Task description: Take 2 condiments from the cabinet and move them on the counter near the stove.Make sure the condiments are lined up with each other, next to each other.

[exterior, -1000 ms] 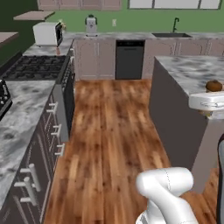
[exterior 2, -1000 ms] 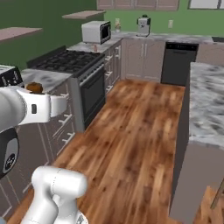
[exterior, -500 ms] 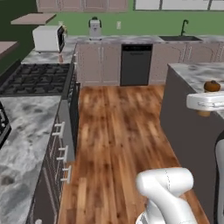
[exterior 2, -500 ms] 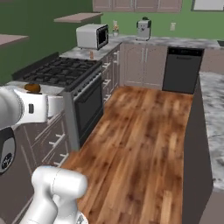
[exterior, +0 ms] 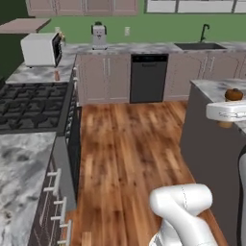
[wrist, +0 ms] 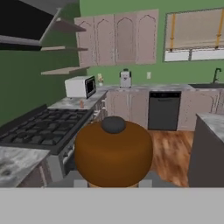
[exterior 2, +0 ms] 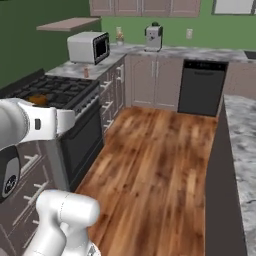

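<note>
Claw [wrist: 113, 186] closed on brown condiment bottle [wrist: 113, 153], held right in front of it w/ stove [wrist: 41, 127] ahead-left; prob light, rigid, smooth-sided, so grip mid-body and keep upright.

I see an orange-brown condiment [wrist: 113, 153] with a dark grey cap, a black stove [exterior: 30, 105], grey-white veined marble counter [exterior: 19, 158], green wall [exterior: 158, 31].
</note>
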